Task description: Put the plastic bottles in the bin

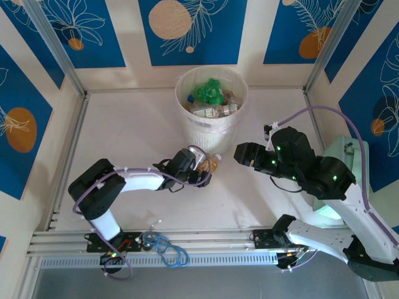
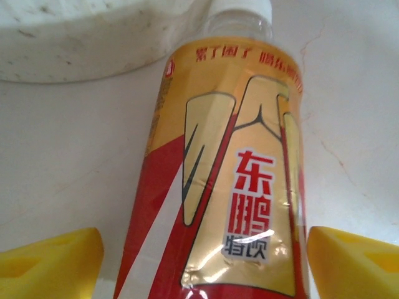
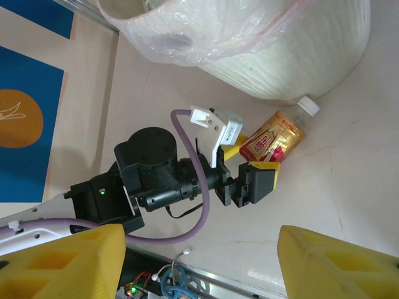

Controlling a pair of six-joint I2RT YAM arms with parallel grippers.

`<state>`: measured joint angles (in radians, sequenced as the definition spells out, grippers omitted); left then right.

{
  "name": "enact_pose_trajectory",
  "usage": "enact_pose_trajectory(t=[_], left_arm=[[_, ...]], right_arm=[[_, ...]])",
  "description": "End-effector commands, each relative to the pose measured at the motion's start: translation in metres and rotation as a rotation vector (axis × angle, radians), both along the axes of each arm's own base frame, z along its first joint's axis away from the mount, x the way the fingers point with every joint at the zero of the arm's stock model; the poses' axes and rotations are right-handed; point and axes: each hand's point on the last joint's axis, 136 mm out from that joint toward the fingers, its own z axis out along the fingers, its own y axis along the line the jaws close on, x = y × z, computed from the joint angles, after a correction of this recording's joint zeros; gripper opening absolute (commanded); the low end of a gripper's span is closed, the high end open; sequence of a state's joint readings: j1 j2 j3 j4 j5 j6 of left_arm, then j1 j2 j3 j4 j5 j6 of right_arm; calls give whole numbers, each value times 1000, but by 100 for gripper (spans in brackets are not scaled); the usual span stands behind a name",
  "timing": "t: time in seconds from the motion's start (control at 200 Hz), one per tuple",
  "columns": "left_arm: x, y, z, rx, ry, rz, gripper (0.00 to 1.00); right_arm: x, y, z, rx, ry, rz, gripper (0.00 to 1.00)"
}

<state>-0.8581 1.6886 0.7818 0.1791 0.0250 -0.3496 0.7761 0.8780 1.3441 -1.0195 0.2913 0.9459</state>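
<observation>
From above, we see the tall round pale plastic bin (image 1: pixel 211 134) standing at the far middle of the white table (image 1: pixel 124 124). Green and clear plastic bottles (image 1: pixel 209 96) are heaped inside it. Just in front of its base lies one small amber bottle (image 1: pixel 212 163) with a red and gold label. The left pincer (image 1: pixel 206 169) reaches this bottle from the left, a finger on either side of it. The right pincer (image 1: pixel 240 154) hovers near on the right, apart from both bottle and bin.

At the left wrist, we look along the amber bottle, its white cap (image 2: pixel 240 7) pointing towards the foot of the bin. The yellow fingers (image 2: pixel 53 265) flank the body low down. One meets the edge of the label, while a sliver of table shows beside the other. We cannot tell whether the left pincer is clamped on the bottle or merely around it.

At the right wrist, the right pincer has its two yellow fingers (image 3: pixel 340 265) wide apart with nothing between them: released. Beyond them the amber bottle lies on the table, its cap right by the base of the bin. A clear plastic liner (image 3: pixel 206 31) drapes over the bin's rim.
</observation>
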Motion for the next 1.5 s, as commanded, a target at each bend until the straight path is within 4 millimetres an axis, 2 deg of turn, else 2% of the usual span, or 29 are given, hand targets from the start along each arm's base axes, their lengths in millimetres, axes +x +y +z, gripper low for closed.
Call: enact_pose_trajectory(t=[0.0,0.16,0.365,0.555,0.67,0.795,0.895,0.98,1.03,1.16,1.235,1.276,1.386,1.491], left_arm=[[0,-9,2,-2,-13,-26,78],[1,-6,6,8,-26,-22,69],[-6,-4,25,-17,-43,-36,62],[-35,4,55,-26,-59,-102,60],[-57,15,88,-63,-85,-132,60],[-77,30,128,-162,-92,-130,61],[-91,37,164,-278,-96,-125,63],[-93,46,191,-359,-76,-54,62],[-92,48,206,-416,-54,-3,59],[-93,38,238,-587,19,38,58],[-94,33,251,-688,61,52,59],[-94,30,259,-747,75,57,59],[-93,24,276,-892,128,70,59],[-91,23,283,-997,163,88,59]], right_arm=[[-5,-4,12,28,-15,16,65],[-5,-11,17,34,-21,0,65],[-7,-18,16,41,-20,-18,65],[-6,-21,13,41,-3,-34,65],[-3,-19,13,54,26,-31,65],[1,-4,11,89,68,22,65],[3,22,15,128,73,128,65],[2,41,16,109,73,196,66],[0,56,21,96,47,241,70],[-2,85,29,76,-6,298,79],[3,93,28,54,-4,278,81],[6,94,26,33,-4,254,90],[14,91,31,13,-42,197,92],[18,88,37,32,-60,176,93]])
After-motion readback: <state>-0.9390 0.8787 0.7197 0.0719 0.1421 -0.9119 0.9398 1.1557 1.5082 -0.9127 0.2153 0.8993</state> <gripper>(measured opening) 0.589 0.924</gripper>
